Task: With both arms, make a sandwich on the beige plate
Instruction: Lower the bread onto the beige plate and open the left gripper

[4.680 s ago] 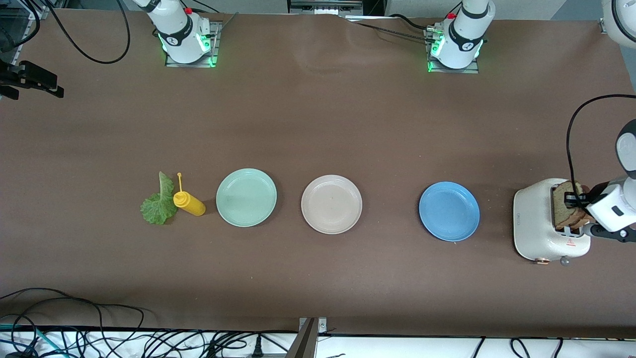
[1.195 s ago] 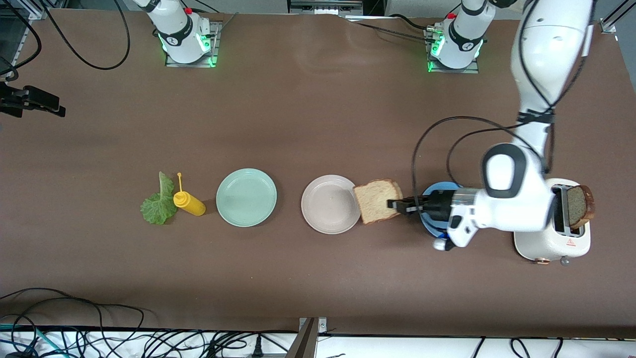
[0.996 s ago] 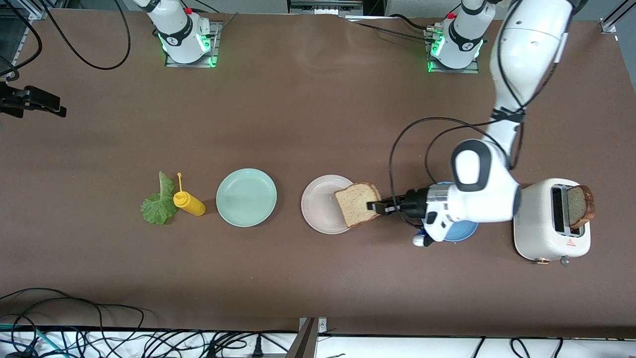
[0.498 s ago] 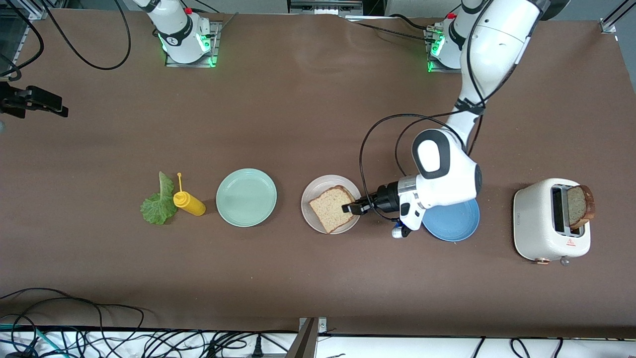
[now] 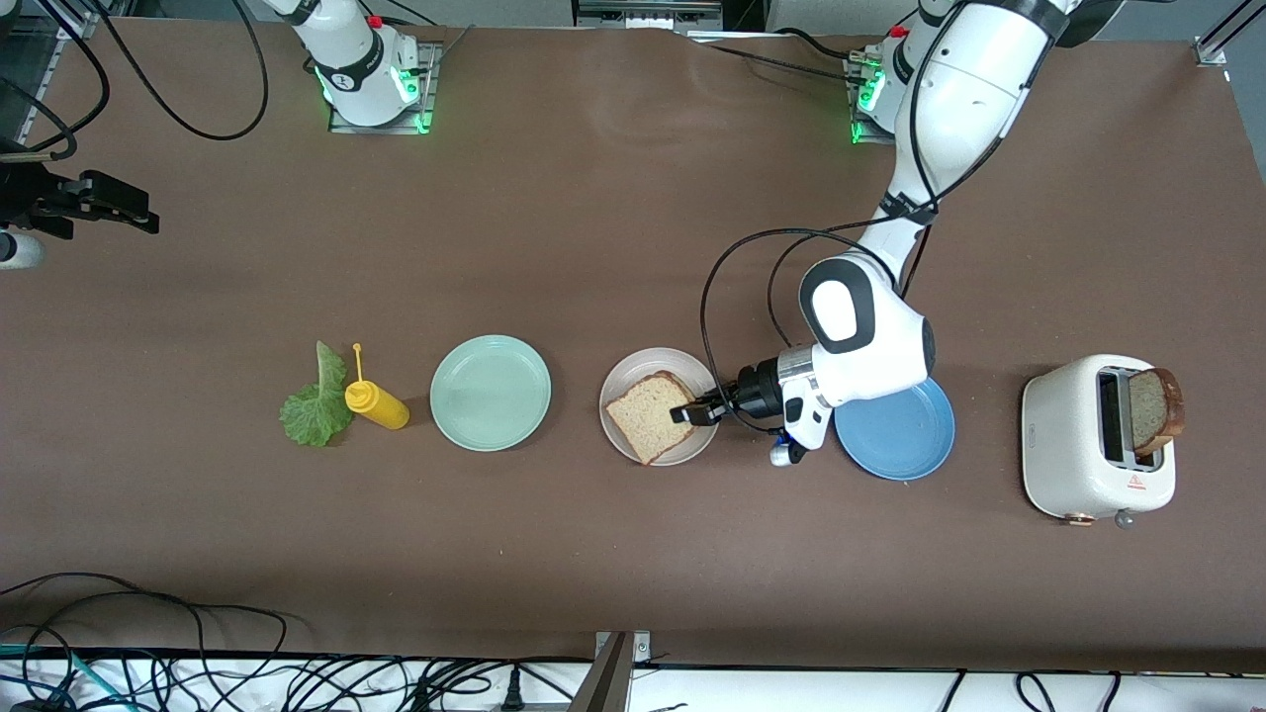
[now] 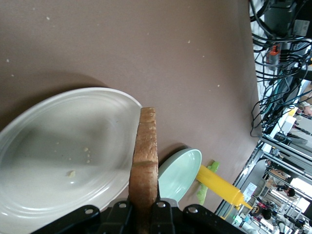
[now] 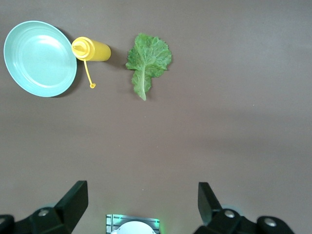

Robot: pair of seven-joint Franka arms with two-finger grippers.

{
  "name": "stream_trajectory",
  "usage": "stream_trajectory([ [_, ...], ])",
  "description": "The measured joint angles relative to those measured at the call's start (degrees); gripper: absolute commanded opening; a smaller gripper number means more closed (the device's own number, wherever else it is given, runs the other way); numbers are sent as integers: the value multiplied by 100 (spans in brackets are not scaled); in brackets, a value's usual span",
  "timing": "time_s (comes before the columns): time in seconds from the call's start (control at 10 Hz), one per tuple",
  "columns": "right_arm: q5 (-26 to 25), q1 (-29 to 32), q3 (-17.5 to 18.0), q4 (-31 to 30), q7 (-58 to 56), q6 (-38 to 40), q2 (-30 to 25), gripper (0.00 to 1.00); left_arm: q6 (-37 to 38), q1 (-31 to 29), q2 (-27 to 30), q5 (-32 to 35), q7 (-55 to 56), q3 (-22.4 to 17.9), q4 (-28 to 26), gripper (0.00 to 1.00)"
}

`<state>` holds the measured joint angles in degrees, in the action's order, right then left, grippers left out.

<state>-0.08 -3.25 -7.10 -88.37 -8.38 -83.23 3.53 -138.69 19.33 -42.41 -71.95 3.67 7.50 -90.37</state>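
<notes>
My left gripper (image 5: 692, 412) is shut on a slice of brown bread (image 5: 648, 416) and holds it flat and low over the beige plate (image 5: 633, 381). I cannot tell whether the slice touches the plate. In the left wrist view the slice (image 6: 146, 156) shows edge-on between my fingers, next to the beige plate (image 6: 63, 146). A second slice (image 5: 1147, 410) stands in the white toaster (image 5: 1073, 445). The lettuce leaf (image 5: 316, 410) lies toward the right arm's end of the table. My right gripper (image 5: 129, 203) hangs high, open and empty, looking down on the lettuce (image 7: 147, 61).
A yellow mustard bottle (image 5: 378, 403) lies beside the lettuce. A mint-green plate (image 5: 491, 393) sits between the bottle and the beige plate. A blue plate (image 5: 905, 435) lies partly under my left wrist. Cables run along the table edge nearest the front camera.
My left arm has carried the bread slice from the toaster, past the blue plate, to over the beige plate. My right gripper has shifted slightly.
</notes>
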Motion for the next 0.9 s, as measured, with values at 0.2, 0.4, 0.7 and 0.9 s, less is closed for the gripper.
stream_trajectory([
  [0.2,1,6,-4,0,-2,-3,0,100,-29,53,-108,0,-92,0,-1,0],
  [0.4,27,4,-2,0,-14,-5,11,100,-42,72,-126,0,-124,0,0,99],
  [0.7,38,3,-1,0,-19,-13,57,100,-47,75,-141,0,-185,-11,0,100],
  [0.9,38,-10,13,0,-30,-14,59,100,-56,71,-153,11,-197,-79,-1,100],
])
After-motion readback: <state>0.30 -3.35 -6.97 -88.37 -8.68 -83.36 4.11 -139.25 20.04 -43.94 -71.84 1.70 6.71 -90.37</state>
